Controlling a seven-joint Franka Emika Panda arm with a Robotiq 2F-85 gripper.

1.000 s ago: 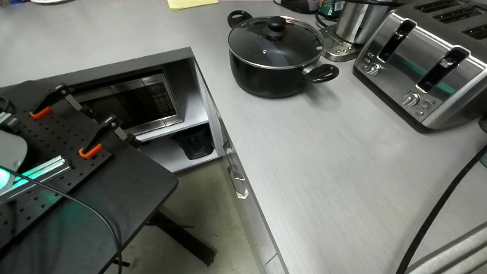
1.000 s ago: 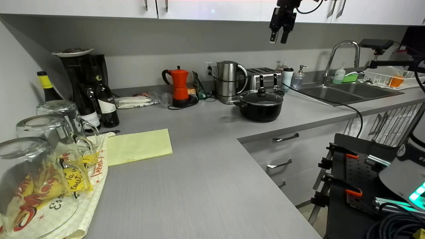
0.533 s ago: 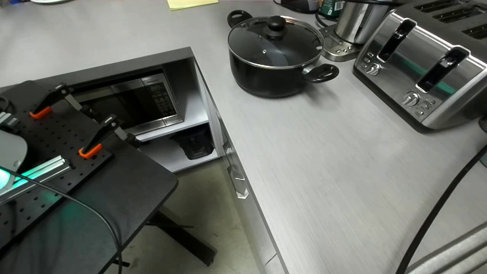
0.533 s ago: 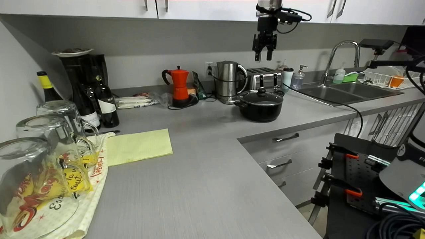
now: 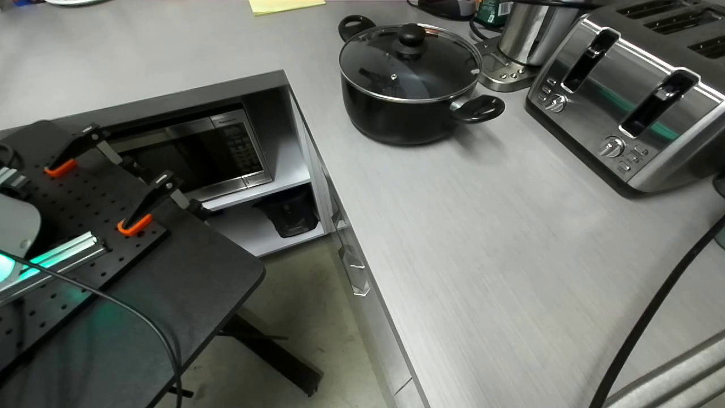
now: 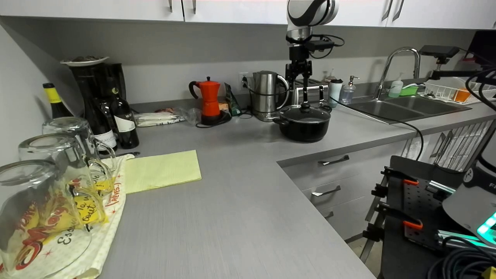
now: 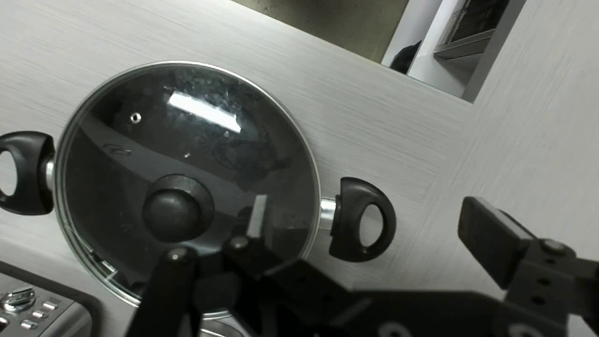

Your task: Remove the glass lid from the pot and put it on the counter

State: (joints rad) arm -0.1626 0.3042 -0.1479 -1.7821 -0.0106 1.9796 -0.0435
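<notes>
The glass lid [image 5: 368, 71] with its black knob [image 5: 411, 35] rests on the black pot [image 5: 396, 122], which stands on the grey counter [image 5: 498, 255]. The lid [image 6: 296, 113] and pot [image 6: 304, 132] also show in an exterior view. My gripper [image 6: 298, 90] is there above the pot, pointing down, apart from the knob. In the wrist view my gripper [image 7: 372, 217] is open and empty, its fingers wide apart. One finger overlaps the lid's right part [image 7: 224, 173], and the other lies over bare counter [image 7: 412, 140]. The knob [image 7: 171, 213] shows just above the left finger.
A steel toaster [image 5: 595, 113] and a kettle [image 6: 261, 93] stand close beside the pot. A red moka pot [image 6: 210, 100] and a yellow cloth [image 6: 162, 170] are further along the counter. Glass mugs [image 6: 50, 174] and bottles [image 6: 122, 116] stand at the far end. A black cable [image 6: 372, 114] crosses the counter.
My gripper has moved down and to the left in an exterior view, from high in front of the cabinets to just above the pot. The lid and pot have not moved.
</notes>
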